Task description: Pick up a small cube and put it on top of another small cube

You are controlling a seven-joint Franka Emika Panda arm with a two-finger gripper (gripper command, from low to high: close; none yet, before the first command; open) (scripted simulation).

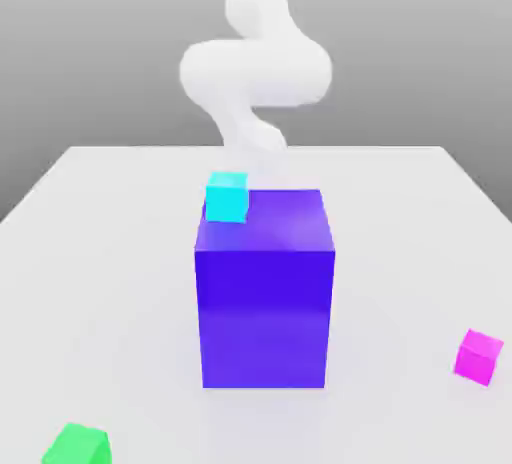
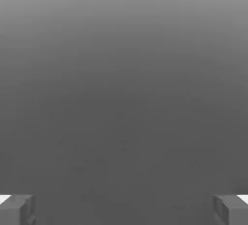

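Observation:
A small cyan cube [image 1: 227, 197] sits at the far corner of a tall blue block's [image 1: 265, 302] top, on the exterior view's left; nothing grips it. A small magenta cube [image 1: 478, 356] lies on the white table at the exterior view's right. Near the front edge on the left lies a small green cube [image 1: 75, 446]. My white arm [image 1: 255, 62] rises behind the blue block. In the hand view my gripper [image 2: 124, 210] is open, its two grey fingertips [image 2: 17, 210] far apart, with nothing between them and plain grey beyond.
The tall blue block stands in the middle of the white table [image 1: 110, 252] and towers over the small cubes. Bare table surface lies on both sides of it and in front.

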